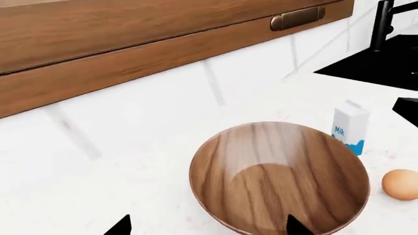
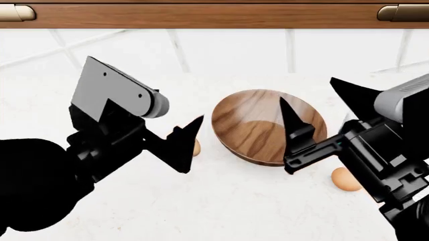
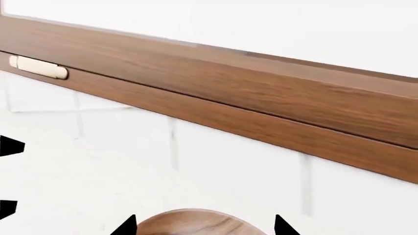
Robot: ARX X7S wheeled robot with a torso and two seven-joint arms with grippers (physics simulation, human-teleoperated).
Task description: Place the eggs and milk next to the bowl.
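Observation:
The brown wooden bowl (image 2: 258, 120) stands on the white counter between my two arms. It also shows in the left wrist view (image 1: 281, 176), and its rim shows in the right wrist view (image 3: 196, 223). The milk (image 1: 349, 126) stands upright right beside the bowl; in the head view my right arm hides it. One egg (image 2: 345, 179) lies right of the bowl, also in the left wrist view (image 1: 400, 184). Another egg (image 2: 196, 147) peeks out behind my left gripper's finger. My left gripper (image 1: 209, 227) is open and empty just left of the bowl. My right gripper (image 3: 205, 227) is open and empty above the bowl's right side.
A wooden cabinet front with brass handles (image 1: 297, 17) runs above the tiled back wall. A black sink (image 1: 379, 63) with a black faucet (image 1: 382, 24) lies beyond the milk. White counter (image 2: 221, 201) stretches in front of the bowl.

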